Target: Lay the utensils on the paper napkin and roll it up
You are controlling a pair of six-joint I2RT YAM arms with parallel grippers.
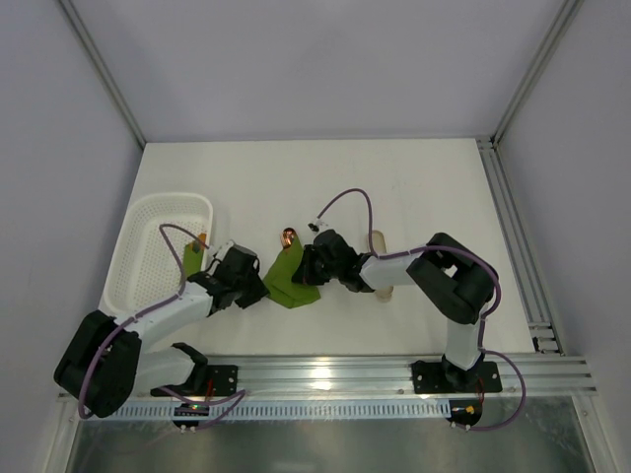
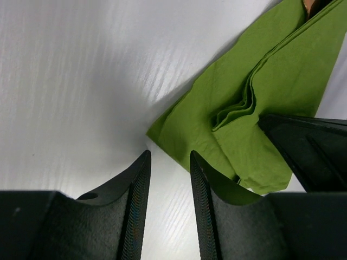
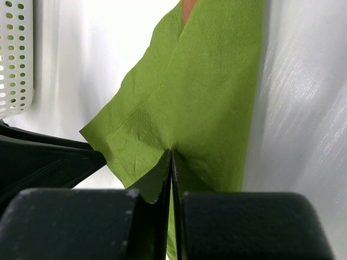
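Note:
The olive-green paper napkin point(image 1: 289, 279) lies folded over on the table between my two grippers. A copper-brown utensil end point(image 1: 288, 236) sticks out of its far edge; the rest is hidden under the paper. My right gripper point(image 1: 308, 271) is shut on a pinch of the napkin point(image 3: 200, 92), with its jaws pressed together at the fold point(image 3: 172, 153). My left gripper point(image 2: 169, 162) is open and empty, just off the napkin's near corner point(image 2: 179, 127). The right gripper's fingers point(image 2: 309, 146) rest on the napkin in the left wrist view.
A white mesh basket point(image 1: 148, 222) stands at the left, holding a green piece point(image 1: 190, 259) and a copper bit point(image 1: 201, 238). A pale beige oblong piece point(image 1: 377, 242) lies under my right arm. Rails run along the right and near edges.

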